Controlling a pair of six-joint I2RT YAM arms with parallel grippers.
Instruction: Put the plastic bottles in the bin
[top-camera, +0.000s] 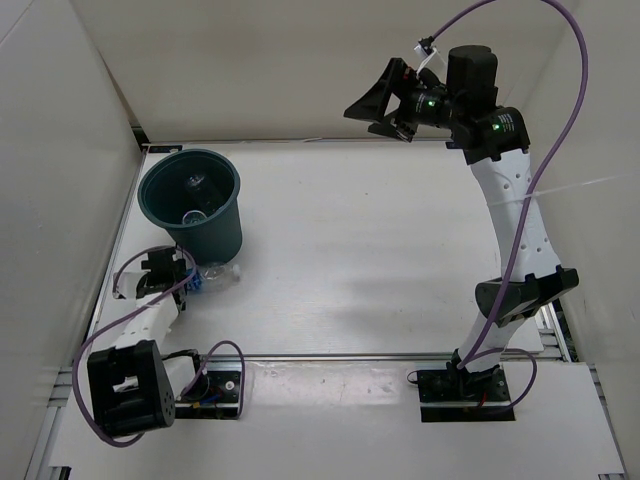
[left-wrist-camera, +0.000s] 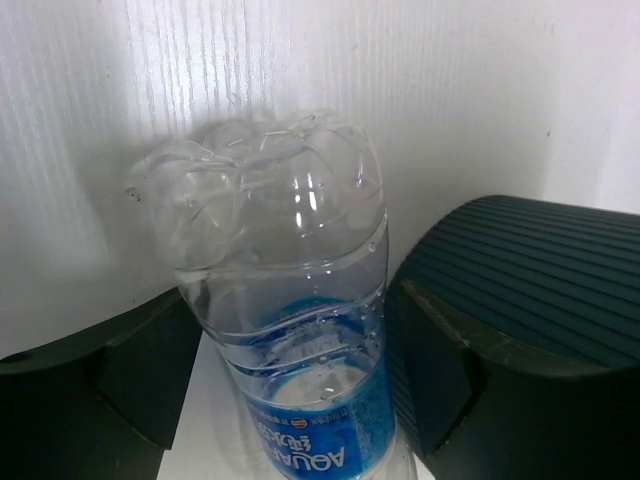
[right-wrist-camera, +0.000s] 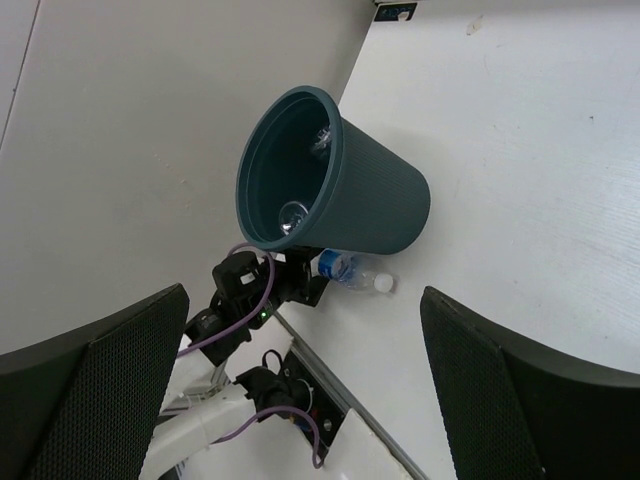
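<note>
bin (top-camera: 218, 232) dark teal, fine vertical ribbing on the wall. bottle (left-wrist-camera: 290, 210) clear, label (left-wrist-camera: 320, 440) blue with white lettering, cap (right-wrist-camera: 384, 285) white. surface (top-camera: 380, 240) white, faint grain lines up close. left end effector (left-wrist-camera: 295, 300) fingers (left-wrist-camera: 540, 290) dark; right end effector (right-wrist-camera: 305, 300) fingers (right-wrist-camera: 90, 400) black with a mesh pattern. cables (top-camera: 584, 55) purple. right arm (top-camera: 512, 205) white with black joints.

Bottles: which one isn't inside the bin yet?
The clear bottle with the blue label. It lies on the table beside the bin, with the left gripper around it, while the other bottles are already down inside the bin.
</note>
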